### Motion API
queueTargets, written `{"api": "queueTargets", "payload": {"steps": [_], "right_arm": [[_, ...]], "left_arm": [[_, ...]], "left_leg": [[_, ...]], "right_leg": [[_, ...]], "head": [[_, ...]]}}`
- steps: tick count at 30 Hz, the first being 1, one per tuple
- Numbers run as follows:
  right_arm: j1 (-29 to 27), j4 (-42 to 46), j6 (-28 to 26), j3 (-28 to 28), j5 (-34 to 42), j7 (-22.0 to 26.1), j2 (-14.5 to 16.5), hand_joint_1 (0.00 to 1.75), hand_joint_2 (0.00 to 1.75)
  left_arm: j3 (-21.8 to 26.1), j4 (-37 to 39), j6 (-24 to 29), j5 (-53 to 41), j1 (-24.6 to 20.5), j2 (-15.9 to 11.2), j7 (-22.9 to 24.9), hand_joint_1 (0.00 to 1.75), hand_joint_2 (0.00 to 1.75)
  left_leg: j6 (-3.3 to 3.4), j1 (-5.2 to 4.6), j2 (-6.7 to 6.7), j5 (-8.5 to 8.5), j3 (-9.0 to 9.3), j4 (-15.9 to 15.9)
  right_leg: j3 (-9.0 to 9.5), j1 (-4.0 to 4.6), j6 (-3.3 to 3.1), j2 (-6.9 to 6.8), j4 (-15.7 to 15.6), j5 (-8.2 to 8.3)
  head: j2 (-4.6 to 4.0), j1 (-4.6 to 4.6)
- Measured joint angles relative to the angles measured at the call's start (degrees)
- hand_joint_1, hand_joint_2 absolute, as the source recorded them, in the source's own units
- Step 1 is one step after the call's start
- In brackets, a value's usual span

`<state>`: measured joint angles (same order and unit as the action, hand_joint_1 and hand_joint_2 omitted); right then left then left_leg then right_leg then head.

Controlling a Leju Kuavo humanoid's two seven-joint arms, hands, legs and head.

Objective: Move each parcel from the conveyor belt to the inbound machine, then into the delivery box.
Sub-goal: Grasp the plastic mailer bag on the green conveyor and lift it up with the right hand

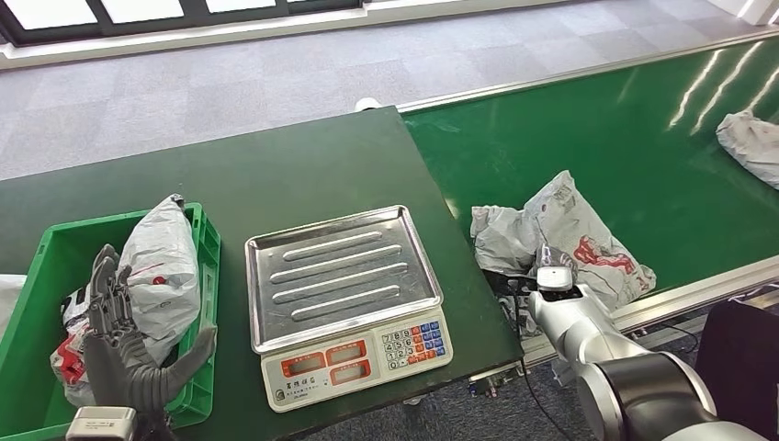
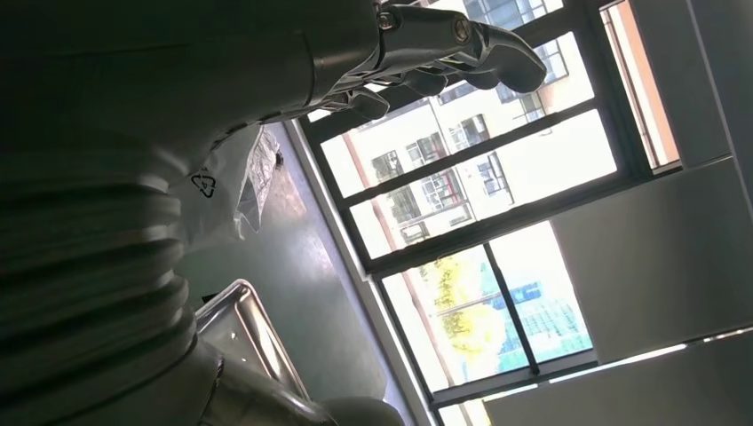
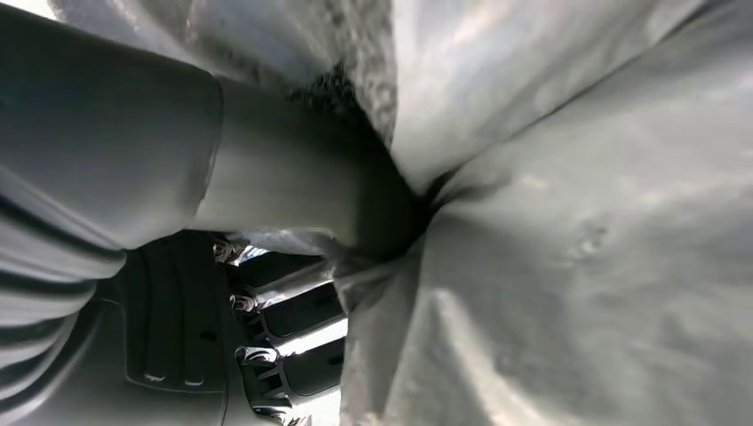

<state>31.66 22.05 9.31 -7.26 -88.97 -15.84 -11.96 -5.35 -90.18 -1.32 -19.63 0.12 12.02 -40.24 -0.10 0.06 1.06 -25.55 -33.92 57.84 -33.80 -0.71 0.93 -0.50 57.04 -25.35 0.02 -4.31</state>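
Left hand (image 1: 124, 354), fingers spread and holding nothing, hovers over the green crate (image 1: 207, 266) at the table's left edge; the crate contains grey bagged parcels (image 1: 165, 266). Right hand (image 3: 302, 191) grips a crumpled grey poly-bag parcel (image 1: 570, 234) at the conveyor belt's (image 1: 597, 138) near edge. An empty electronic scale (image 1: 344, 299) stands between them.

Grey carpet (image 1: 230, 83) in square tiles covers the floor beyond the dark green table (image 1: 276, 175); along the far wall runs a pale sill under a dark-framed window (image 1: 174, 11), bright with daylight; the left wrist view looks up at tall windows (image 2: 497, 204) with dark frames, a pale building and green trees outside; a plain grey wall (image 2: 675, 257) stands beside them.
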Motion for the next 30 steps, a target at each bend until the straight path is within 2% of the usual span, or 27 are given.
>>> {"api": "queueTargets", "payload": {"steps": [3, 9, 11, 14, 21, 26, 30], "right_arm": [[-0.1, 0.0, -2.4, 0.1, -0.1, -0.1, 0.0, 1.75, 1.75], [-0.6, 4.1, -11.5, 0.6, -0.8, -2.5, 0.5, 1.75, 1.75], [-1.8, 9.3, -14.3, 0.7, -1.0, -3.7, 1.2, 1.75, 1.75], [-4.5, 18.7, -14.8, 0.7, -1.2, -4.5, 2.5, 1.75, 1.75], [-12.4, 43.3, -20.2, 0.7, -1.2, -6.2, 5.0, 1.75, 1.75], [-17.9, 59.0, -24.1, 0.7, -1.2, -5.3, 6.3, 1.75, 1.75], [-20.6, 65.5, -25.7, 0.7, -1.2, -3.6, 6.9, 1.75, 1.75]], "left_arm": [[0.1, -0.2, 0.0, 0.0, 0.3, 0.2, 0.0, 0.00, 1.75], [1.5, -2.7, -1.8, -0.7, 1.8, 1.0, 0.0, 0.00, 1.75], [2.1, -3.5, -2.6, -1.0, 2.2, 1.3, 0.0, 0.00, 1.75], [2.7, -4.2, -3.3, -1.2, 2.5, 1.5, 0.0, 0.00, 1.75], [3.0, -4.8, -3.3, -1.8, 2.8, 1.6, 0.0, 0.00, 1.75], [2.9, -4.6, -3.9, -1.9, 2.8, 1.7, 0.0, 0.00, 1.75], [2.8, -4.3, -3.8, -1.9, 2.7, 1.7, 0.0, 0.00, 1.75]], "left_leg": [[-0.02, 0.00, 0.01, 0.02, -0.10, 0.0], [-0.08, 0.00, 0.01, 0.05, -0.26, 0.0], [-0.13, 0.00, -0.02, 0.09, -0.19, 0.0], [-0.15, 0.05, -0.24, 0.13, -0.24, 0.0], [-0.12, 0.11, -0.58, 0.14, -0.39, 0.0], [-0.11, 0.08, -0.63, 0.11, -0.42, 0.0], [-0.10, 0.05, -0.62, 0.10, -0.41, 0.0]], "right_leg": [[-0.06, 0.01, -0.04, 0.01, 0.0, 0.02], [-0.19, 0.02, -0.12, 0.01, 0.1, 0.00], [-0.25, 0.03, -0.15, 0.00, 0.1, 0.02], [-0.26, 0.05, -0.21, -0.23, 0.1, -0.02], [-0.29, 0.00, -0.19, -0.55, 0.1, -0.12], [-0.31, -0.05, -0.14, -0.57, 0.1, -0.16], [-0.33, -0.08, -0.12, -0.54, 0.1, -0.17]], "head": [[-0.01, 0.00], [0.00, 0.01], [0.00, 0.01], [-0.01, 0.01], [0.00, 0.00], [0.00, 0.01], [-0.01, 0.01]]}}
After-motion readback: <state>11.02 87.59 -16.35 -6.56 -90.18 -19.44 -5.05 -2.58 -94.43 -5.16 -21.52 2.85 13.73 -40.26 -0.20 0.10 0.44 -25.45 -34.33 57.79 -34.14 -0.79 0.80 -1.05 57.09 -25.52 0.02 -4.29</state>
